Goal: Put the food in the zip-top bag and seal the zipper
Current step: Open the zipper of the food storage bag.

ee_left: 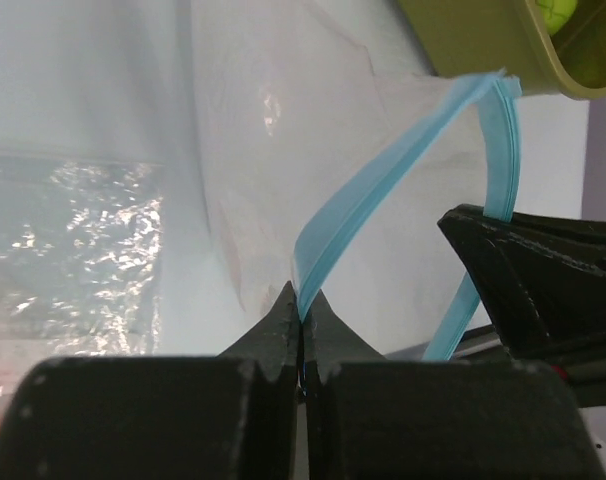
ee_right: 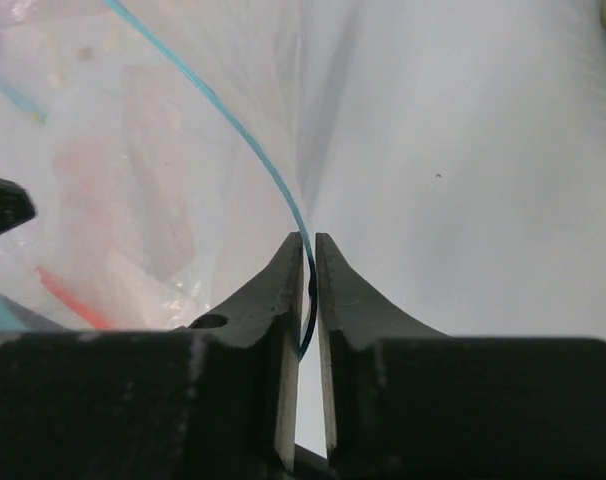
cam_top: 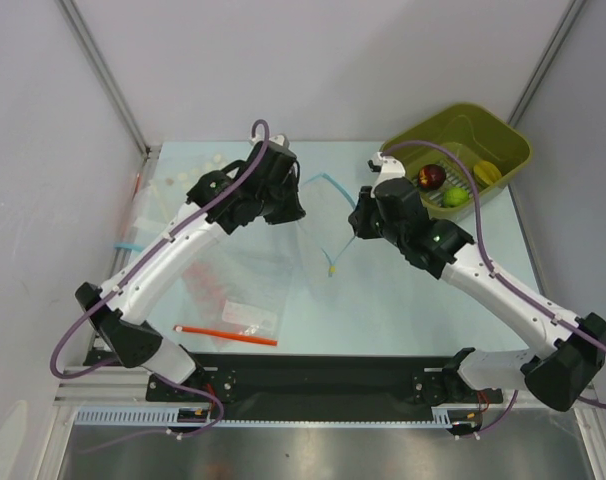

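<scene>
- Clearly, the zip-top bag (cam_top: 301, 235) hangs lifted just beside the olive basket (cam_top: 511, 140), where the toy fruits (cam_top: 432, 177) lie.
- The left gripper (ee_left: 301, 318) is pinched tight on the light blue zipper (ee_left: 383, 190).
- The right gripper (ee_right: 310, 255) straddles that strip with its fingers a sliver apart; I cannot tell if it grips.
- The film looks light, limp and slippery, so hold it by the stiffer zipper.

**Left wrist cam: pinched right on the blue zipper**

So the left gripper (ee_left: 301, 318) has its two black tips pressed together on the light blue zipper (ee_left: 383, 180), clamped tight with no gap. From there the strip climbs up and to the right, folds over near the top, then drops straight down into the right gripper (ee_left: 498, 232), a black wedge on the right side. The zip-top bag (ee_left: 273, 150) is the clear film behind the strip. In the top right corner there's an olive bin (ee_left: 473, 45) with a bit of green toy fruit (ee_left: 563, 14) peeking in. A crinkly clear bag (ee_left: 83, 250) lies off to the left.
</scene>
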Action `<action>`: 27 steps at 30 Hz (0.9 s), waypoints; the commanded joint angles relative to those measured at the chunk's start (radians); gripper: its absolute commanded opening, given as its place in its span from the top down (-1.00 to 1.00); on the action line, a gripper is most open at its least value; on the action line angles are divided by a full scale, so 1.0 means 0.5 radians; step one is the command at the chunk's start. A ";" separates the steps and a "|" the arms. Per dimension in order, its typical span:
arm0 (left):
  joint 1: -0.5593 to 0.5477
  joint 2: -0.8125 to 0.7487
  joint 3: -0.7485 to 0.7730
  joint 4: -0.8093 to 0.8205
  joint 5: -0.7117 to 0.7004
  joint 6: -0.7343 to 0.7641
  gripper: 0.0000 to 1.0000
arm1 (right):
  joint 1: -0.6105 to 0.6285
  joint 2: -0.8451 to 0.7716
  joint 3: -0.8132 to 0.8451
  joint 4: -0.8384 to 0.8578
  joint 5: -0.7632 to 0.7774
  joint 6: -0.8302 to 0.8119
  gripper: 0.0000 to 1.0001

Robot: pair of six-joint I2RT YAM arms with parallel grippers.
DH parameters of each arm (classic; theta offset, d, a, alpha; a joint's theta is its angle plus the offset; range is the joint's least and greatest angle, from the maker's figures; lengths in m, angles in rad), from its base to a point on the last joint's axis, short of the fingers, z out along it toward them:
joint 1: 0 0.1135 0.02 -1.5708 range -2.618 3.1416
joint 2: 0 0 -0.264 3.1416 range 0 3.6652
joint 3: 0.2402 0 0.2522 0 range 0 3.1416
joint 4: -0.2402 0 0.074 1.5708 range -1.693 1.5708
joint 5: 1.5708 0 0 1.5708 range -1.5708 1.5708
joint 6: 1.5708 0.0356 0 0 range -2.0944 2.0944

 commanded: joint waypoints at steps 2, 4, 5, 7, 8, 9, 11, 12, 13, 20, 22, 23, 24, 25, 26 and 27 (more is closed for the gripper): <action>-0.008 0.087 0.270 -0.317 -0.181 0.199 0.99 | -0.059 0.101 0.064 0.132 -0.235 0.085 0.60; -0.008 0.142 0.344 -0.388 -0.185 0.224 0.99 | -0.069 0.147 0.067 0.157 -0.278 0.110 0.46; -0.008 0.151 0.353 -0.394 -0.182 0.245 0.99 | -0.075 0.162 0.064 0.160 -0.314 0.119 0.41; -0.008 0.185 0.383 -0.416 -0.133 0.252 0.99 | -0.099 0.193 0.055 0.178 -0.364 0.140 0.35; -0.008 0.203 0.417 -0.428 -0.126 0.261 0.99 | -0.105 0.199 0.055 0.190 -0.406 0.144 0.33; -0.008 0.222 0.518 -0.480 -0.123 0.264 0.99 | -0.112 0.205 0.055 0.218 -0.422 0.150 0.31; -0.008 0.301 0.638 -0.550 -0.132 0.300 0.99 | -0.118 0.233 0.058 0.288 -0.507 0.156 0.24; -0.008 0.335 0.781 -0.663 -0.157 0.316 0.99 | -0.121 0.248 0.070 0.313 -0.535 0.162 0.22; -0.008 0.378 0.849 -0.722 -0.181 0.325 0.99 | -0.124 0.263 0.079 0.334 -0.569 0.171 0.22; -0.008 0.514 1.037 -0.962 -0.317 0.420 0.99 | -0.109 0.438 0.140 0.482 -0.793 0.263 0.28; 0.005 0.480 1.025 -0.959 -0.310 0.414 0.99 | -0.108 0.490 0.147 0.537 -0.818 0.312 0.28; 0.008 0.471 1.010 -0.962 -0.313 0.411 0.99 | -0.108 0.512 0.165 0.592 -0.851 0.328 0.29; 0.020 0.452 0.970 -0.959 -0.335 0.408 0.99 | -0.105 0.579 0.180 0.617 -0.867 0.352 0.28; 0.032 0.446 0.948 -0.962 -0.350 0.411 0.99 | -0.102 0.610 0.223 0.641 -0.897 0.367 0.29; 0.057 0.440 0.924 -0.962 -0.359 0.423 0.99 | -0.099 0.653 0.257 0.684 -0.910 0.380 0.29; 0.072 0.434 0.915 -0.962 -0.390 0.432 0.99 | -0.093 0.726 0.287 0.703 -0.925 0.401 0.29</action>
